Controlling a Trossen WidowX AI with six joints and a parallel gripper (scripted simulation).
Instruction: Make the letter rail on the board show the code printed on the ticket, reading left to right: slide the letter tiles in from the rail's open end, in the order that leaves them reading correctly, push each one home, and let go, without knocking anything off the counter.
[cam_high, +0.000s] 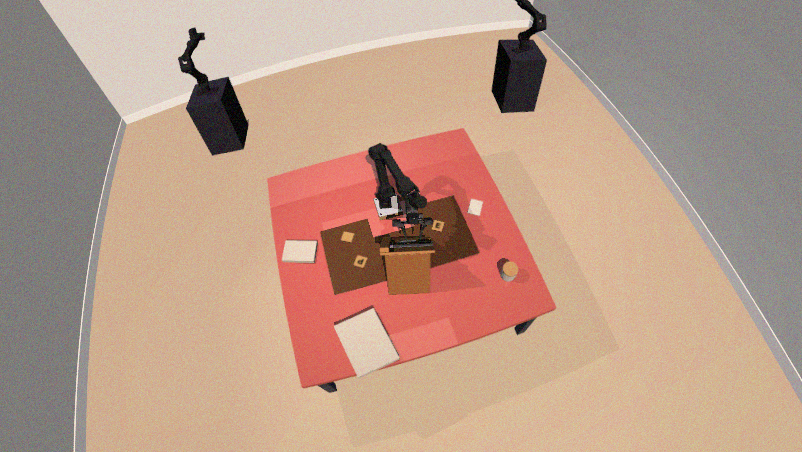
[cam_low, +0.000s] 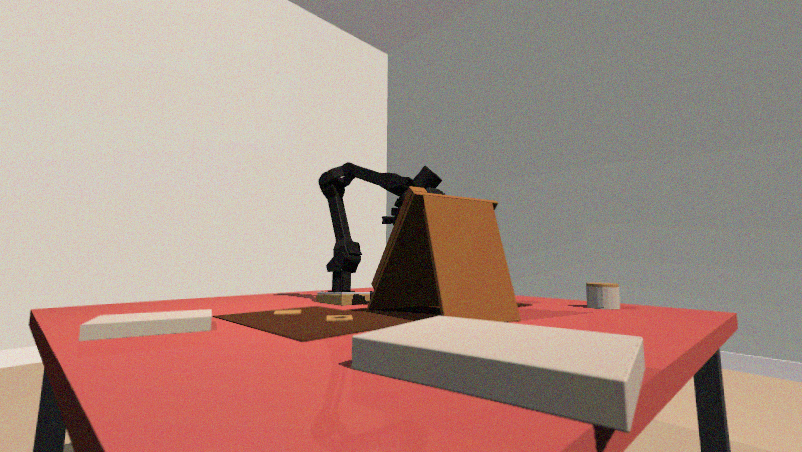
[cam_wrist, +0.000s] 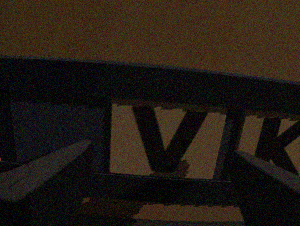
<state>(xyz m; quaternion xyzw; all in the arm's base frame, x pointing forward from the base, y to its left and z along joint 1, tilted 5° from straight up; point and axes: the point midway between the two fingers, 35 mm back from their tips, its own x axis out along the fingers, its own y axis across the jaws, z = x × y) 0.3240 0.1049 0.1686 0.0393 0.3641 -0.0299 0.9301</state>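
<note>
The wooden board (cam_high: 408, 274) (cam_low: 468, 252) stands like a tent. Its dark rail (cam_high: 411, 245) (cam_wrist: 150, 82) holds a V tile (cam_wrist: 168, 160), upright in the wrist view, with a K tile (cam_wrist: 248, 135) to its right across a narrow dark gap. My gripper (cam_high: 412, 231) (cam_wrist: 163, 156) is open around the V tile, with a gap on each side; the right fingertip stands between V and K. Loose tiles (cam_high: 347, 236) (cam_high: 360, 261) (cam_high: 438, 225) lie on the dark mat, two also in the exterior view (cam_low: 287, 311) (cam_low: 339, 317). A small white card (cam_high: 475, 207) shows no readable print.
A large pale block (cam_high: 366, 341) (cam_low: 494, 353) lies behind the board. A smaller pale block (cam_high: 299, 250) (cam_low: 147, 324) lies beside the dark mat (cam_high: 342, 277) (cam_low: 303, 331). A grey can with a tan top (cam_high: 509, 270) (cam_low: 602, 296) stands near the table's other side.
</note>
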